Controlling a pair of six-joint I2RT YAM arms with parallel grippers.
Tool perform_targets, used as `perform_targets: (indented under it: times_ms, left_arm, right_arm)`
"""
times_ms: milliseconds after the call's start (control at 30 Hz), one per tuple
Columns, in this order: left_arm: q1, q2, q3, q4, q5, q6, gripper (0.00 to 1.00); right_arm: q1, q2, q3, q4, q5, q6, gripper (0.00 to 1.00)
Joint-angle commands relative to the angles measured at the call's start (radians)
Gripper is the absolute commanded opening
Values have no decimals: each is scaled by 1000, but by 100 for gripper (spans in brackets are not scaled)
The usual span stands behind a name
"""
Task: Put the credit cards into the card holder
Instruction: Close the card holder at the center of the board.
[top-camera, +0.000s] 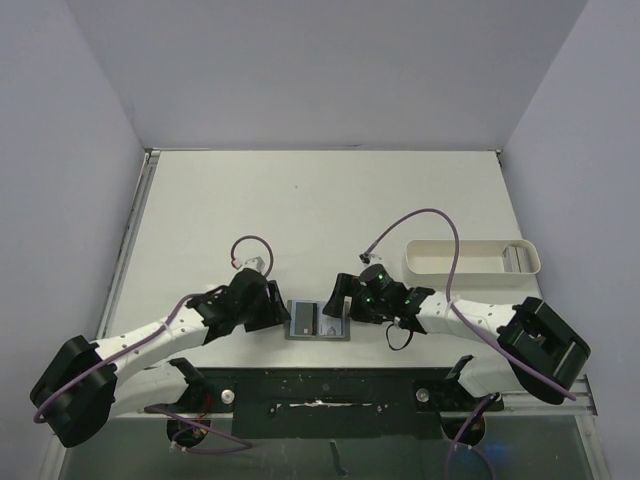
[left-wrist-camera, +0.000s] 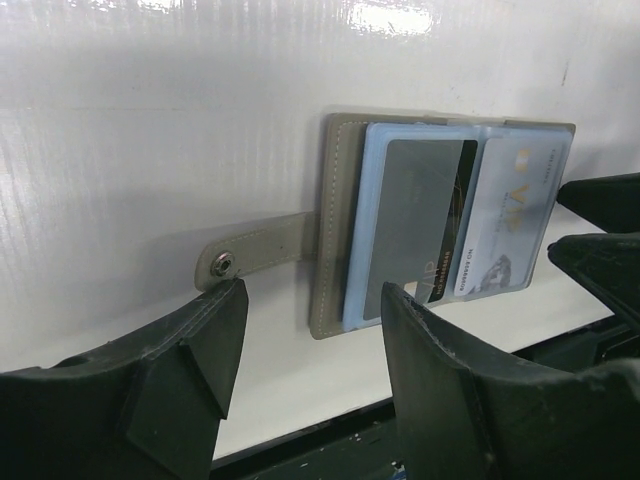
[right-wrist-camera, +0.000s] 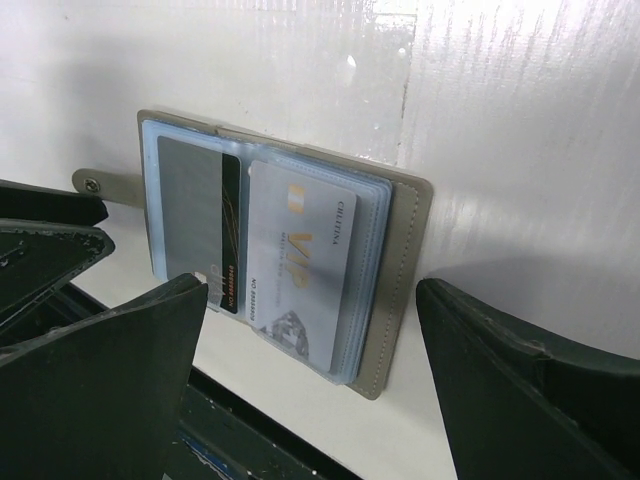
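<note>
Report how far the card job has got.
Done: the wallet lies open with a dark card and a pale card in its blue sleeves. In hand: nothing; the left pincer and right pincer stand open either side of it. Left: no loose card shows in any view; the wallet is not yet shut.

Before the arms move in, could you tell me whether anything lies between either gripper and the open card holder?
Nothing visible does: the card holder lies open on the table, directly between the open left gripper and right gripper.
</note>
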Motion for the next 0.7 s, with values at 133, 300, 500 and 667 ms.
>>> perform_targets:
  times_ms: [133, 300, 500, 667]
  left_arm:
    - [5, 8, -41, 88, -2, 18, 45]
    - [4, 30, -46, 131, 22, 18, 31]
    - [3, 51, -71, 195, 52, 6, 19]
    - [1, 62, -87, 233, 64, -9, 14]
  right_arm:
    - [0, 35, -1, 82, -36, 19, 90]
    - [-4, 45, 5, 136, -83, 14, 90]
    - [-2, 39, 48, 146, -114, 5, 90]
    - [-5, -3, 38, 189, -151, 27, 90]
